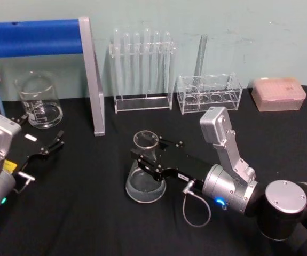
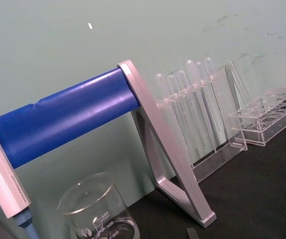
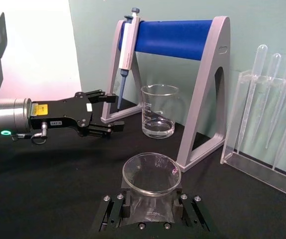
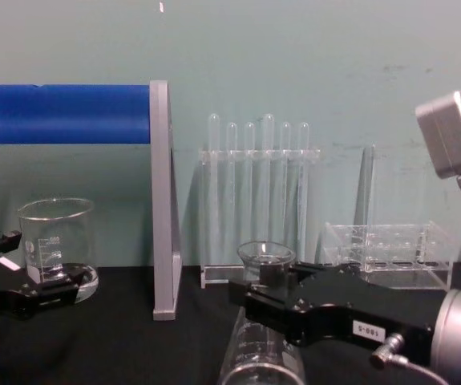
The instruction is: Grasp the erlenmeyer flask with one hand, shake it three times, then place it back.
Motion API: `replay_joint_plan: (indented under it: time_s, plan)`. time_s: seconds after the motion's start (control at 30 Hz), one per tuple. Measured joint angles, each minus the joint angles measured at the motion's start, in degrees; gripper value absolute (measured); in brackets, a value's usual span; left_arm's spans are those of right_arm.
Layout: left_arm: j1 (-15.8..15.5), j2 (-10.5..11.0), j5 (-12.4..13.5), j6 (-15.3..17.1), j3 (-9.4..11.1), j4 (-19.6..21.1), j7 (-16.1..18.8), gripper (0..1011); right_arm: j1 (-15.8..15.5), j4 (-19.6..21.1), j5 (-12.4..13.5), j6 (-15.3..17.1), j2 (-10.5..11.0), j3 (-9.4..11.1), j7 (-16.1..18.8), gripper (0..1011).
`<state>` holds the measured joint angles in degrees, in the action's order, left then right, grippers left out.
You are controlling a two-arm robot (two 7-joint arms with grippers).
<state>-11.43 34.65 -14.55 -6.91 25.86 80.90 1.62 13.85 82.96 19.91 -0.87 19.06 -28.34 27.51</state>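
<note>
The erlenmeyer flask [image 1: 144, 178], clear glass with a wide base and narrow neck, stands near the middle of the black table. My right gripper [image 1: 153, 154] reaches in from the right and is shut on its neck, one finger on each side just below the flared rim. In the right wrist view the rim [image 3: 150, 174] sits between the two pads. In the chest view the black hand [image 4: 282, 293] clamps the neck, and the flask's base [image 4: 264, 361] is at or barely above the table. My left gripper [image 1: 41, 132] rests open at the left, empty, near the beaker.
A glass beaker [image 1: 38, 101] stands back left beside a grey stand with a blue roller [image 1: 41, 37] that holds a pipette [image 3: 125, 50]. A rack of test tubes [image 1: 142, 69], a low clear rack [image 1: 209, 95] and a pink box [image 1: 278, 93] line the back.
</note>
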Motion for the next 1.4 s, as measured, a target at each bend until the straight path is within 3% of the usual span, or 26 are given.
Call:
replay_joint_plan:
  time_s: [1.4]
  plan:
    - [0.0,0.0,0.0,0.0,0.0,0.0,0.0,1001,-0.14,-0.32,0.16,1.16,0.01,-0.26,-0.3,449]
